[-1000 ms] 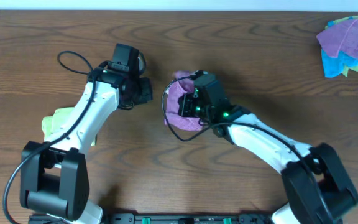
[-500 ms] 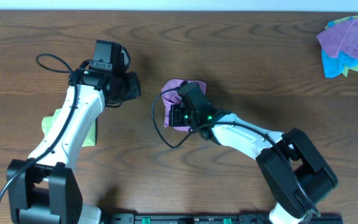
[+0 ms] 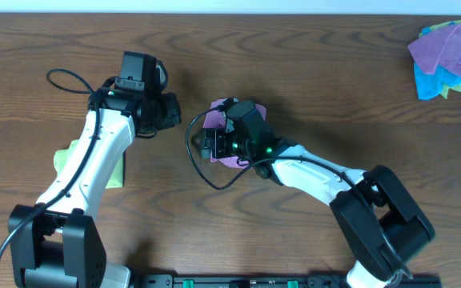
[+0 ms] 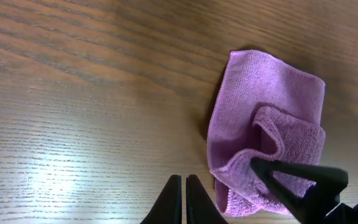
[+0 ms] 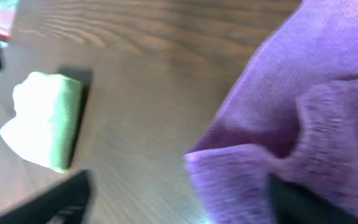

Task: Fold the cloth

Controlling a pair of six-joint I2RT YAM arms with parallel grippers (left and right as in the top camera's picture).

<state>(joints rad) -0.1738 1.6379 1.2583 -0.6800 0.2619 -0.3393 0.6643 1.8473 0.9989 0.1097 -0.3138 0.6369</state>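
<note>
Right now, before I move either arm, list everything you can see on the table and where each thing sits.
Purple microfibre cloth: one, purple, table centre, partly folded with one corner bunched up.
Folded green cloth: one, pale green, left side of the table.
Heap of loose cloths: one pile, purple, blue and green, far right corner.
Wooden table: one, dark brown.
Left gripper: one, black, shut and empty, over bare wood beside the purple cloth.
Right gripper: one, black, open, one finger on the purple cloth.

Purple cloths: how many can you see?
2: the mid-table cloth and the top cloth of the far-right pile. The pile may hide more.
</note>
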